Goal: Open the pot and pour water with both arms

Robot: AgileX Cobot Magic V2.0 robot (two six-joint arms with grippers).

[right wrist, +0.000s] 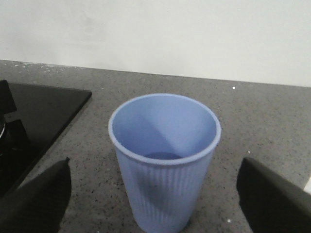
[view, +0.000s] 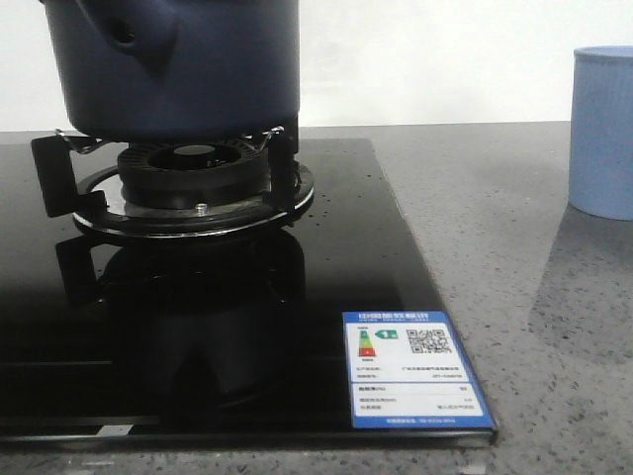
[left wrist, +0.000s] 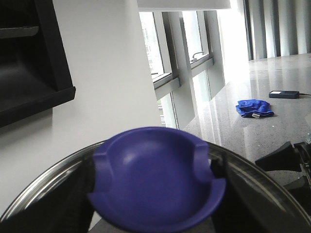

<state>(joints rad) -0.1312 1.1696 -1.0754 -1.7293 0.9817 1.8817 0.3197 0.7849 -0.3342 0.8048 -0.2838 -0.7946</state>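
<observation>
The dark navy pot (view: 198,69) stands on the burner grate (view: 193,173) at the far left, its top cut off by the frame's edge; its handle stub (view: 134,35) faces me. In the left wrist view my left gripper (left wrist: 155,194) is shut on the lid's blue knob (left wrist: 155,174), a dark finger on each side, with the lid's steel rim (left wrist: 43,182) curving behind. My right gripper (right wrist: 155,204) is open short of the light blue ribbed cup (right wrist: 163,189), fingers (right wrist: 34,199) well apart from its walls. That cup (view: 603,129) stands at the far right.
The black glass hob (view: 376,247) fills the left and middle, with a blue energy label (view: 410,366) at its front right corner. Grey speckled counter (view: 514,247) lies to the right. A blue cloth (left wrist: 255,108) and a black device (left wrist: 284,94) lie farther off.
</observation>
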